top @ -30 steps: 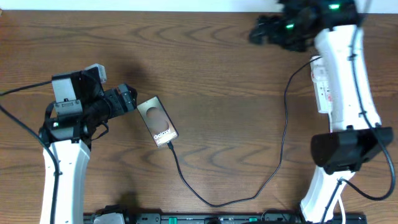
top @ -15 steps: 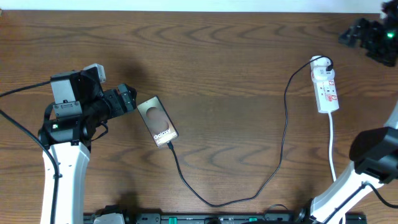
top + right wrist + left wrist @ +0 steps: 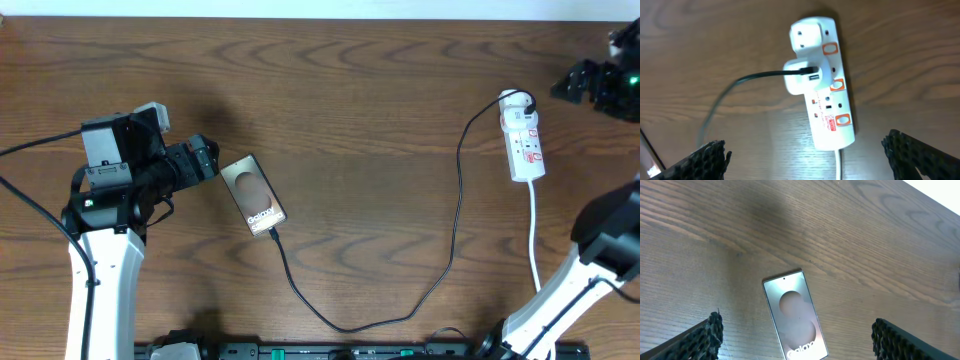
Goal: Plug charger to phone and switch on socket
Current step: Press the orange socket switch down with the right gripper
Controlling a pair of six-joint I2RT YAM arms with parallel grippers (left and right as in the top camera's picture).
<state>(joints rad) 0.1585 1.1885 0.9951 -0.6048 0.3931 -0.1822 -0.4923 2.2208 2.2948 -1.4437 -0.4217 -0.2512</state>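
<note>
Black charger (image 3: 760, 76) in white socket (image 3: 832, 117)

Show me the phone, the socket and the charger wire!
phone (image 3: 254, 195), overhead view, middle of its face.
socket (image 3: 826, 107), right wrist view, middle of its white body.
charger (image 3: 459, 200), overhead view, straight stretch of its cable.

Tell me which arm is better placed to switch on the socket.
Right. Its open gripper is just beside the socket, which its wrist view frames between its fingers. The left gripper is by the phone, far from the socket.
</note>
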